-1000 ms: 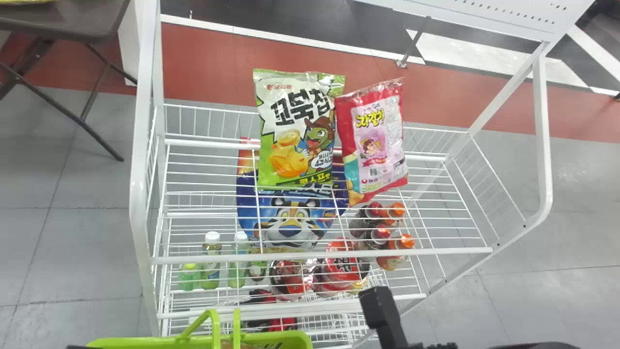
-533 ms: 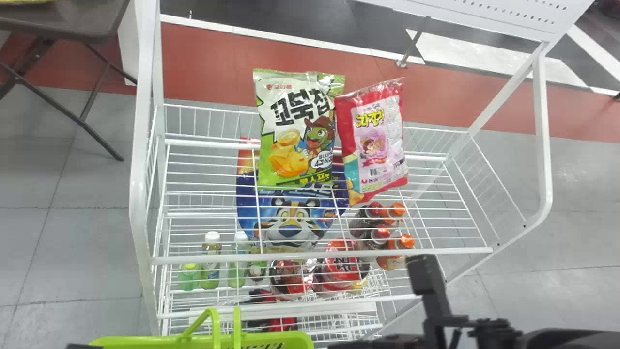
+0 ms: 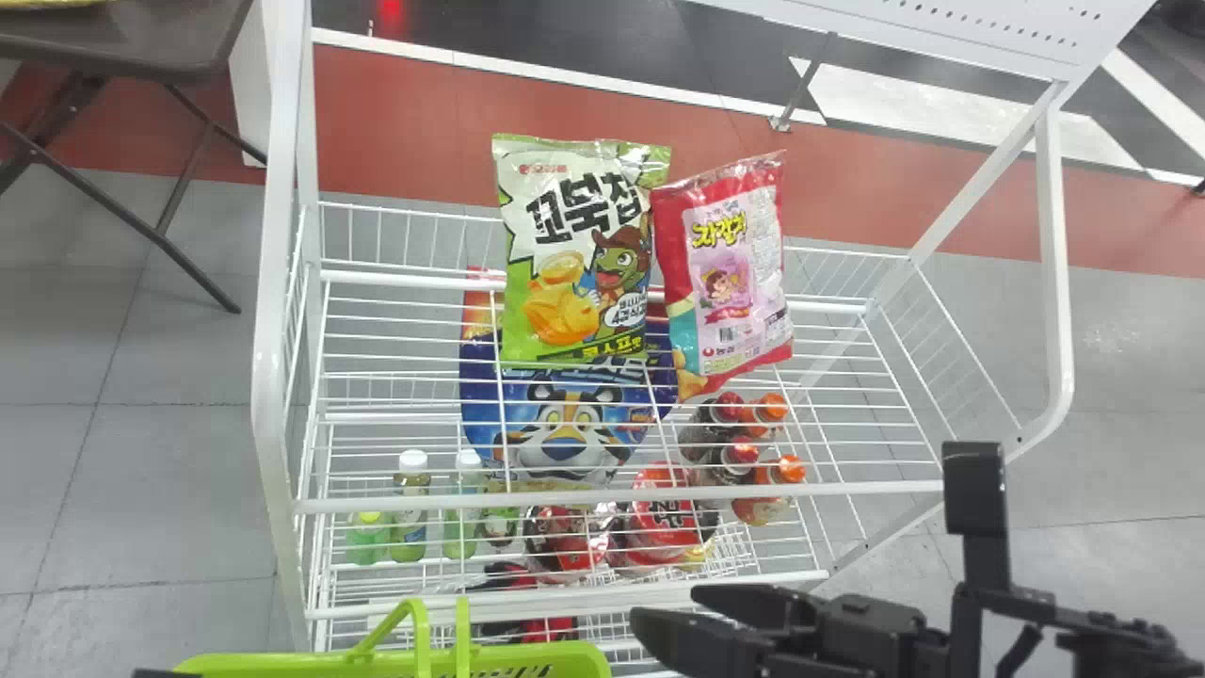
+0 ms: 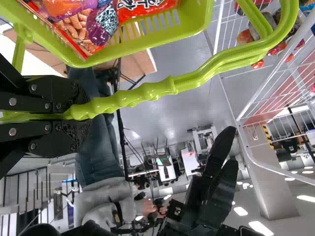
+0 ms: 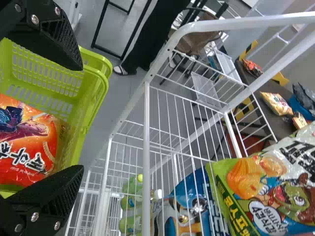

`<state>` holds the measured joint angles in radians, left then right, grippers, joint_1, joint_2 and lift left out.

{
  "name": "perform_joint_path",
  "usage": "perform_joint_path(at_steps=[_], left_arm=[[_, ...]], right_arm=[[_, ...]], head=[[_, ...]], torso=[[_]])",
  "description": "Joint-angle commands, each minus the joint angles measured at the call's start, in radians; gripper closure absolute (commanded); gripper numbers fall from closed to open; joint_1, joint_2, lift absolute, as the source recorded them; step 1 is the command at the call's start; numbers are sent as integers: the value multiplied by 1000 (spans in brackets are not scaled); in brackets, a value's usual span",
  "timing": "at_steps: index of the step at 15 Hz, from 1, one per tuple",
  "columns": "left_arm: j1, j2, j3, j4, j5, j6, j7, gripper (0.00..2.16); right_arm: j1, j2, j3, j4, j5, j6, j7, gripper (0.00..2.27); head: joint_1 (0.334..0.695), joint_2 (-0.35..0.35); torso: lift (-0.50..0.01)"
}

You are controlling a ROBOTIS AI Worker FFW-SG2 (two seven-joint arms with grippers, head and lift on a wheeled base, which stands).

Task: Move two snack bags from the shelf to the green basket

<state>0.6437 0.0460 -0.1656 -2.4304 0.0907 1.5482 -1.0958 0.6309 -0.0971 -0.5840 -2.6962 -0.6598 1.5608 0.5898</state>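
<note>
Right gripper (image 5: 81,118): jaws spread apart, nothing between them. It hangs low by the shelf front, near the basket, aimed across toward it. Spread jaws make sense: ready for a pick, no load to manage.

Left gripper (image 4: 88,112): jaws clamped on the basket handle (image 4: 133,100), bar running between the pads. Likely reason: holds the green basket (image 3: 555,652) up at the shelf front, so the right arm gets a steady target and a short carry. Weight hangs off one bar, so a hard drop could swing it.

In the basket: an orange bag (image 5: 24,147), lying face up. Can't tell whether it counts toward the two.

Further out, wire shelf (image 3: 621,489). Top tier has the green snack bag (image 3: 574,254) and the red-and-pink snack bag (image 3: 725,278), side by side, edges about meeting. Both seem propped against the rear mesh, printed faces toward the robot; presumably that keeps soft packs standing. The red one tilts a bit. Both are still to be moved if they're the targets.

Below, seen through the wires: blue bag (image 3: 565,433) and orange-capped bottles (image 3: 777,471). Not top-tier stock, so presumably not targets.

Next move, my read: raise the right arm over the front rail, take one bag without dragging its neighbour. Film may crumple or slip; grip deep, clear the rail, lower gently.
</note>
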Motion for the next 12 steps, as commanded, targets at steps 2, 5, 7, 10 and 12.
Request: perform_joint_path(at_steps=[2,5,7,10,12], left_arm=[[1,-2,-6,10,3,-12,1,2088],[1,0,-15,13,1,-15,5,2088],[1,2,-18,10,1,-15,7,2088],[1,6,-17,19,3,-33,5,2088],[1,8,-17,21,7,-39,2,2088]], right_arm=[[36,68,139,82,192,-353,12,120],[-7,71,240,216,276,-822,-53,124],[-39,74,262,277,290,-939,-90,124],[-11,80,342,363,397,-1221,-165,127],[41,80,378,377,424,-1377,-226,130]], head=[[695,-350],[695,-350],[695,-350],[695,-350],[695,-350]], torso=[[-17],[-17],[-17],[-17],[-17]])
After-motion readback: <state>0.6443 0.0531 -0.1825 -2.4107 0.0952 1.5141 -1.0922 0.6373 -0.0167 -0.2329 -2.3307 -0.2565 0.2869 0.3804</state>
